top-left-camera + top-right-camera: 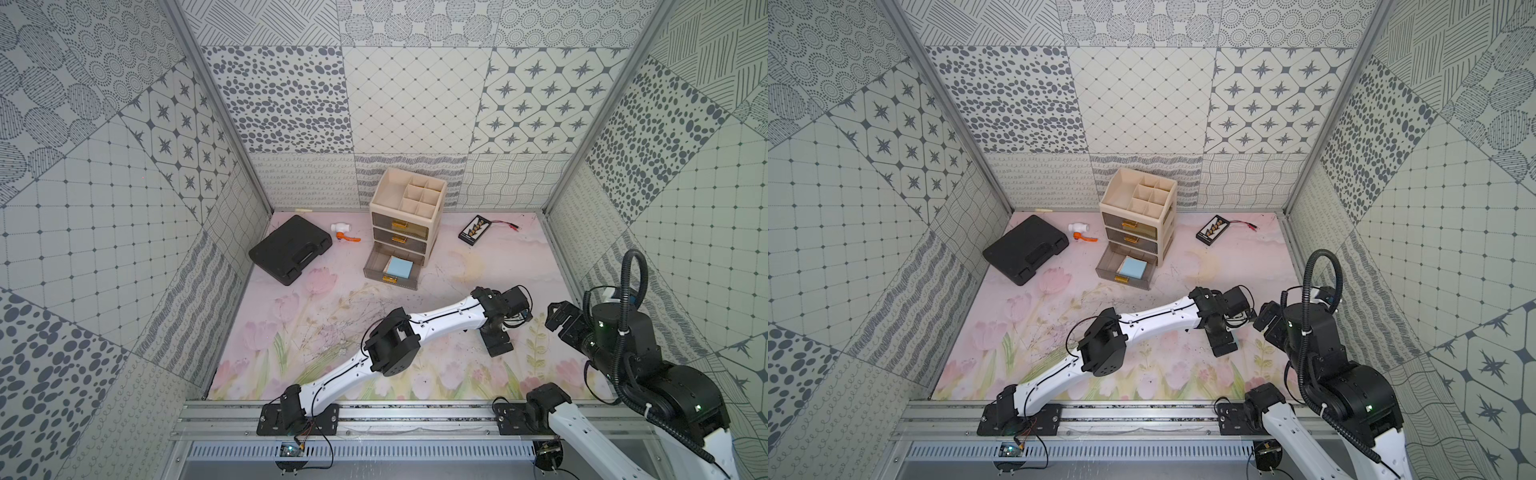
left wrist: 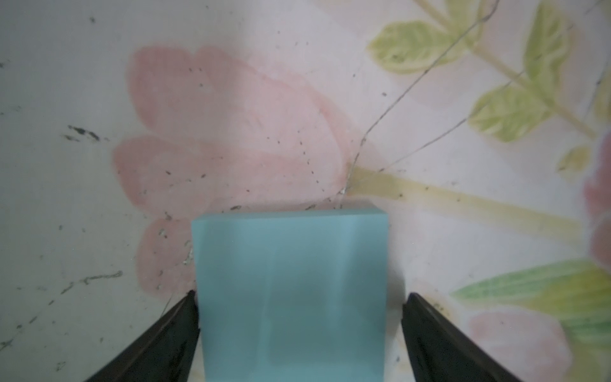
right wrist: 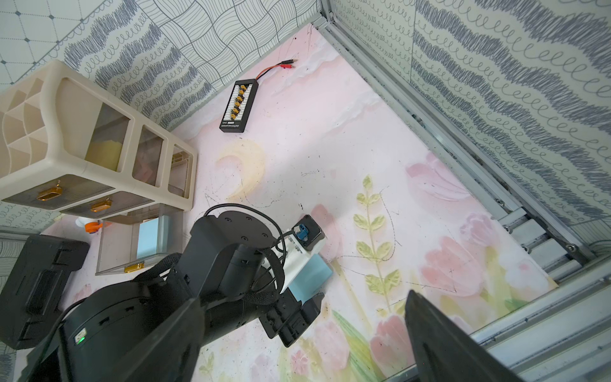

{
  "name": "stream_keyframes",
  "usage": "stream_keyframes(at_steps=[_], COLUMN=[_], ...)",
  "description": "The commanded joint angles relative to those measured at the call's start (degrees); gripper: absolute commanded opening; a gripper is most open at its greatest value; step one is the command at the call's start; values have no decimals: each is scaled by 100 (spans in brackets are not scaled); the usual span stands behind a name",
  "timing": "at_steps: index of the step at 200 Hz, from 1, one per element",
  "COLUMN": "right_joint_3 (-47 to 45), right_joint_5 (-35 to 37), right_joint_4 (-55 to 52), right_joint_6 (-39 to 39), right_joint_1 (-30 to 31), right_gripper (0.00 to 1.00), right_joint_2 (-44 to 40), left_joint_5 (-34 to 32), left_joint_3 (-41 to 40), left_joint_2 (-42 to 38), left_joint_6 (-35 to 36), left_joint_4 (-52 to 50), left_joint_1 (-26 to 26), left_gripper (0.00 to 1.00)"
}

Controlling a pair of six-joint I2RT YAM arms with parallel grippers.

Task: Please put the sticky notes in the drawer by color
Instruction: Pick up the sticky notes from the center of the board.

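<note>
Could skid or fan the light blue sticky-note pad (image 2: pixel 291 251), lying flat on the mat (image 2: pixel 66 198) at four o'clock from the open bottom drawer (image 1: pixel 376 262), by closing the wide-open, empty left gripper (image 2: pixel 301 293) off-centre, with the right gripper (image 1: pixel 555 318) also open, idle.

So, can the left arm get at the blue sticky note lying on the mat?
Likely yes: the left end effector sits open astride the blue sticky note, with nothing in the way.

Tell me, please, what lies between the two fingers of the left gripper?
A blue sticky note pad lies on the flowered mat between the open left gripper's fingers, as the left wrist view shows.
</note>
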Motion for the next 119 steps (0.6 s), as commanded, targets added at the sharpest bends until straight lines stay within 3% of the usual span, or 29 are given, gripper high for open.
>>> stream_keyframes(at_steps=[1,41,119], right_joint_3=[-69,-83,-192], right_joint_5=[12,3,-41], right_joint_4=[179,199,275], right_joint_6=[5,41,128], right_joint_1=[-9,-12,-14], right_gripper=[99,99,99], right_joint_2=[-134,-178,-276], left_joint_5=[-188,-458,-817], left_joint_3=[-432,-601,-1259], left_joint_2=[-14,-83,-511], left_joint_6=[-188,-285,-493], left_joint_4=[-366,-281,14], left_joint_1=[-42,-48,-62], left_gripper=[95,82,77])
